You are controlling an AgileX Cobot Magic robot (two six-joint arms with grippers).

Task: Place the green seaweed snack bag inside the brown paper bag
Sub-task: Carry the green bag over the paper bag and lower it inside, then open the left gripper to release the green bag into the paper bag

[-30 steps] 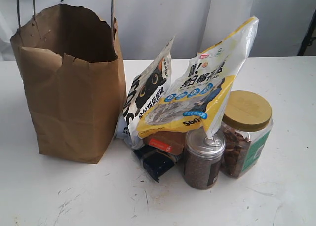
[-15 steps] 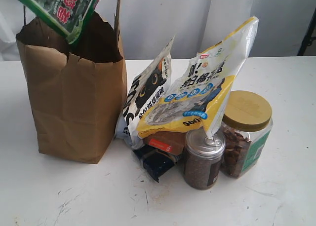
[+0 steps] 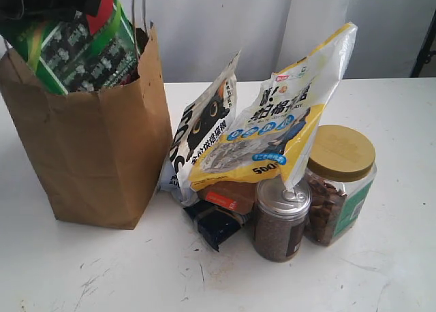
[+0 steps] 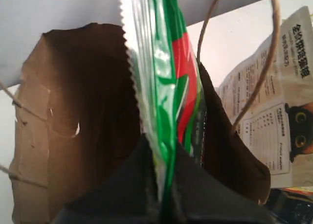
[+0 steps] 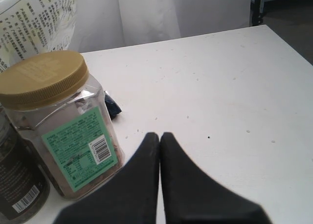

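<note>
The green seaweed snack bag (image 3: 82,50) sticks out of the mouth of the brown paper bag (image 3: 88,155), its lower part hidden inside. My left gripper (image 3: 48,2) sits above the paper bag's rim, shut on the packet's top edge. In the left wrist view the packet (image 4: 168,97) hangs edge-on from the gripper (image 4: 164,158) into the brown paper bag (image 4: 98,116). My right gripper (image 5: 160,136) is shut and holds nothing, low over the white table beside a jar; it does not show in the exterior view.
Right of the paper bag stand a white black-cat pouch (image 3: 204,131), a yellow-and-white snack bag (image 3: 286,114), a gold-lidded plastic jar (image 3: 337,182), a dark metal-topped tin (image 3: 279,216) and small dark packets (image 3: 214,220). Thin handles (image 4: 254,77) rise from the bag's rim.
The seaweed packet has come down from above the paper bag into its mouth, with my left gripper now in view at the top. The paper bag has shifted slightly left.
</note>
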